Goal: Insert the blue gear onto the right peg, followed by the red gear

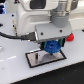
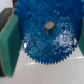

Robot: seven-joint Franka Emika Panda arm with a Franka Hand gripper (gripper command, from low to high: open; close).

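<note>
**Inspector:** Position of the arm?

**Onlooker:** Standing here, I see the gripper (image 1: 51,46) low over the grey plate (image 1: 35,58), the one with the black border, on the white table (image 1: 15,70).

**Inspector:** And its state?

**Onlooker:** Clamped on the blue gear (image 1: 51,48). The wrist view shows the blue gear (image 2: 47,39) wedged between two green finger pads (image 2: 8,46), one pressing each side of its toothed rim.

**Inspector:** Is the gear seated?

**Onlooker:** No. As for its centre hole in the wrist view, I cannot tell; whether there is a peg in it is too blurred to judge.

**Inspector:** The red gear?

**Onlooker:** The red gear (image 1: 73,37) lies on the table towards the exterior view's right, well apart from the plate, partly hidden behind the arm.
</note>
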